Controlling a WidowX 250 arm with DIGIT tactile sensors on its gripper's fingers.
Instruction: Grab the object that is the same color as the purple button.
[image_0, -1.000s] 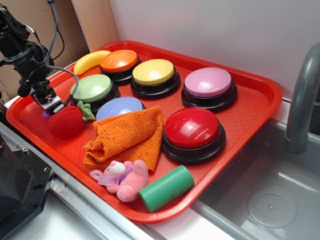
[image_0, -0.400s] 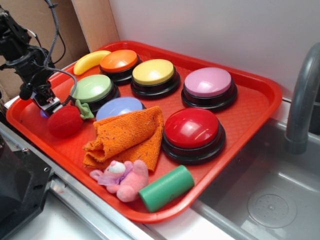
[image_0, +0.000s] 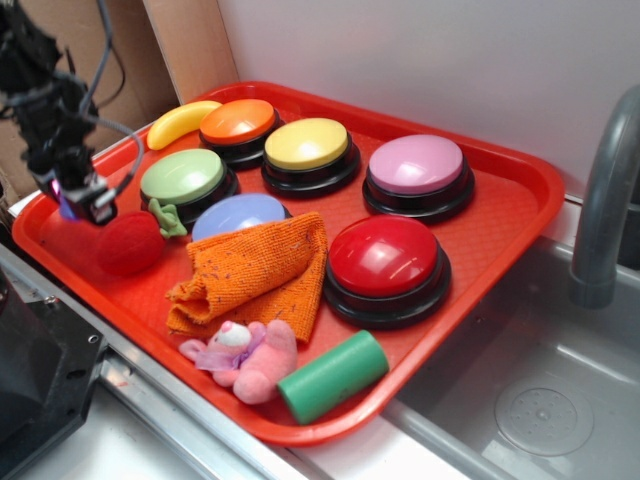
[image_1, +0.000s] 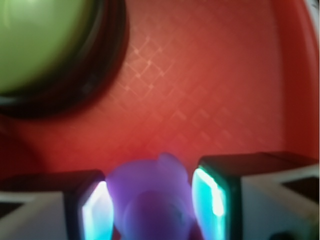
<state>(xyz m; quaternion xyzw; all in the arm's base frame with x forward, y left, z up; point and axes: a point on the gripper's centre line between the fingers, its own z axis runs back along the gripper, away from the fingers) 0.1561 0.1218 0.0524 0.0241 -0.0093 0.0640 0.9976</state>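
Wrist view blurred throughout. Purple figure (image_1: 152, 200) between the gripper (image_1: 152, 205) fingers, its lower part cut off by bottom edge; shape soft, details unreadable. Green button (image_1: 47, 42) cropped at top left.

Exterior view: figure mostly hidden behind gripper (image_0: 75, 195), only a purple sliver shows. Faucet (image_0: 605, 200) cut by right edge.
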